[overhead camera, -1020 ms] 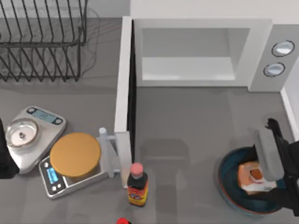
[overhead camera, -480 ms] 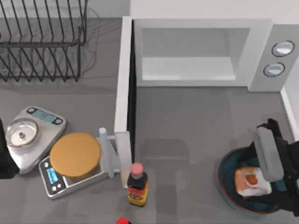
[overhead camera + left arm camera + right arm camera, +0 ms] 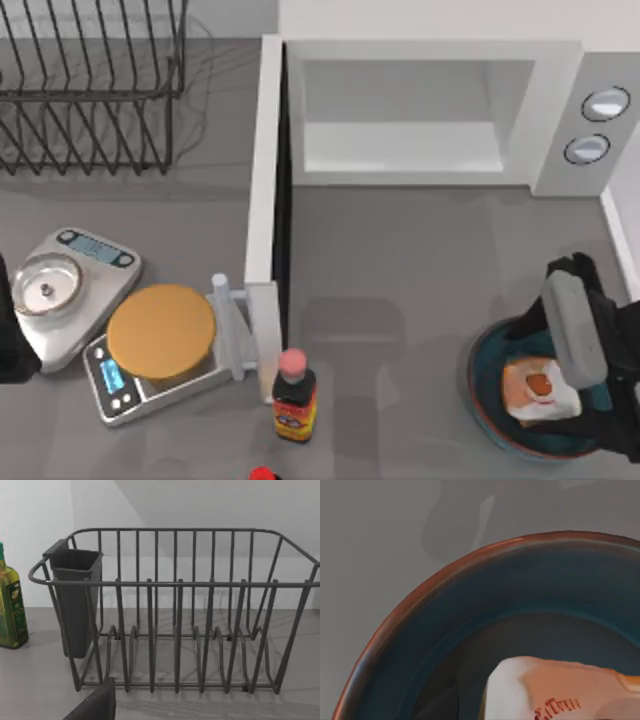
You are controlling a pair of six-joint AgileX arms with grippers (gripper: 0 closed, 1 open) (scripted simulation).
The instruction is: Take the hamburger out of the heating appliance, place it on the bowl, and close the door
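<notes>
From above, the right tool (image 3: 570, 330) hangs over the far-right edge of the bowl (image 3: 485, 385), at the table's (image 3: 400, 260) right front. Whether its fingers are spread or closed cannot be told. The hamburger (image 3: 540, 390) lies inside the bowl, just below and beside the tool, not visibly touching it. Far to the tool's left and back stands the microwave (image 3: 560, 110), cavity bare, its door (image 3: 262, 200) swung fully open toward the table's front, with the handle (image 3: 232, 325) on its outer face. Beyond the door, farther left of the tool, an orange disc (image 3: 160, 330) sits on a scale (image 3: 115, 385), and a small metal pan (image 3: 45, 283) sits on a second scale (image 3: 95, 250). A sauce bottle (image 3: 293, 398) stands near the door's free end. A wire rack (image 3: 90, 90) fills the back left. The left arm (image 3: 8, 340) is parked at the left edge.

The left wrist view looks at the rack (image 3: 175, 610) with a dark cup (image 3: 75, 600) hung at one end and a green bottle (image 3: 11, 610) beside it.

The right wrist view looks down close on the bowl's brown rim (image 3: 420, 600) and blue inner wall, with the hamburger (image 3: 550, 690) resting on the bowl's floor.
</notes>
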